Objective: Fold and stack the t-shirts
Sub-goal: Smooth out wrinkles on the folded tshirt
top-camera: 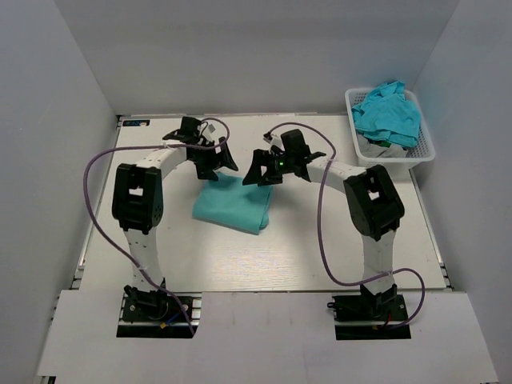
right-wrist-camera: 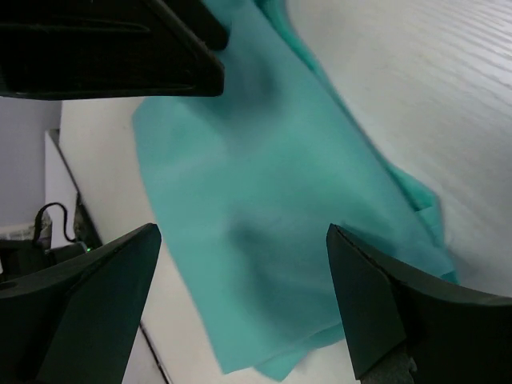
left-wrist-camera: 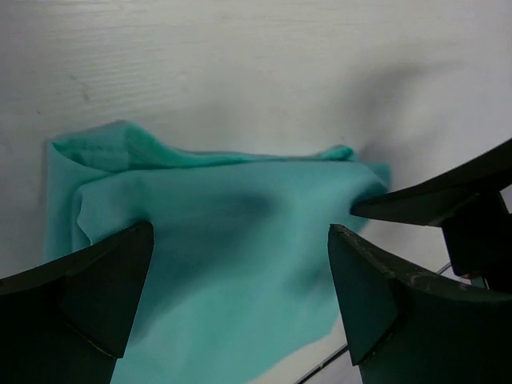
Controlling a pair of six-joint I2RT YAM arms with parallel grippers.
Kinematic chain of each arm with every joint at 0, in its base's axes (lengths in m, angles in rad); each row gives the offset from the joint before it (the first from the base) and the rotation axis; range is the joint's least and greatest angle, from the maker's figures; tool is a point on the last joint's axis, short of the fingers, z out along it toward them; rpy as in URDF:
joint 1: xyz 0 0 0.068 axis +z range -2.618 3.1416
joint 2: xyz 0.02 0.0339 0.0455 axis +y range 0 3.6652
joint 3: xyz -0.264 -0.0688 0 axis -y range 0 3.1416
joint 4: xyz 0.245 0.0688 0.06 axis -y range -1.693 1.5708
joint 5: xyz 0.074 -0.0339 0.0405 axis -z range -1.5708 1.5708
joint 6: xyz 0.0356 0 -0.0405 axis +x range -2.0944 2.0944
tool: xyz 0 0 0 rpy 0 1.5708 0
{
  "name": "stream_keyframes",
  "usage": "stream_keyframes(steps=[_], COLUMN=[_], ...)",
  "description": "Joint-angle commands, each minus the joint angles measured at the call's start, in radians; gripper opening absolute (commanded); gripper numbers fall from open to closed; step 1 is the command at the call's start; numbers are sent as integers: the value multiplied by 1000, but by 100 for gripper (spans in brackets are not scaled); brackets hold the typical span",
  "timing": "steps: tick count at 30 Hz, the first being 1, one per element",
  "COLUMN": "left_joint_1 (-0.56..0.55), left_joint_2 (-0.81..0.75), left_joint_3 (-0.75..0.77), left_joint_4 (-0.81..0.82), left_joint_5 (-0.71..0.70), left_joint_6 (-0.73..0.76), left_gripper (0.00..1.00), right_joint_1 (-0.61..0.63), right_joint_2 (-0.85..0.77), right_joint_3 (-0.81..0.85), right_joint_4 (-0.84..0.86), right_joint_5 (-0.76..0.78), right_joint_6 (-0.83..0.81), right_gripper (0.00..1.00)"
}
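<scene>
A folded teal t-shirt (top-camera: 232, 205) lies flat on the white table between the two arms. It fills the left wrist view (left-wrist-camera: 232, 272) and the right wrist view (right-wrist-camera: 272, 232). My left gripper (top-camera: 218, 162) hangs open just above its far left edge, nothing between the fingers (left-wrist-camera: 104, 280). My right gripper (top-camera: 264, 170) hangs open above its far right edge, also holding nothing. More turquoise t-shirts (top-camera: 390, 114) are heaped in the basket at the back right.
A white plastic lattice basket (top-camera: 425, 150) stands at the table's far right corner, by the right wall. Purple cables (top-camera: 324, 232) loop from both arms. The other gripper's black finger (right-wrist-camera: 120, 48) shows at the top of the right wrist view.
</scene>
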State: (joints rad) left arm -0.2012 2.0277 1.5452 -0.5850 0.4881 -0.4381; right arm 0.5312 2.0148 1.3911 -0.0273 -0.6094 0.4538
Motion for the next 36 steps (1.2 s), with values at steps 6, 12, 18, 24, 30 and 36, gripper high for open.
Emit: stream_keyframes(steps=[6,12,18,24,30,36], left_joint_1=[31,63,43,54,54,22], left_joint_2=[108,75,-121,-320,-350,-437], left_joint_3=[47,26,50,-34,-184,-305], left_joint_4=[-39,-33,-76,-162,-150,69], left_joint_5=[-95,-16,-89,-284,-255,73], left_joint_6=[10,1,1,10,-34,-105], left_gripper=[100,100,100,100,100,100], right_joint_1=[-60,-74,-70,-69,-47,42], right_joint_2=[134,136,-16,-201,-332,-300], right_joint_3=[-12,-20,34,16,-96,-90], right_joint_4=[115,83,-20,-204,-209,-162], right_joint_5=[49,2,14,140,60,-39], right_joint_6=[25,10,-53,-152,-149,-133], right_gripper=[90,90,90,90,90,90])
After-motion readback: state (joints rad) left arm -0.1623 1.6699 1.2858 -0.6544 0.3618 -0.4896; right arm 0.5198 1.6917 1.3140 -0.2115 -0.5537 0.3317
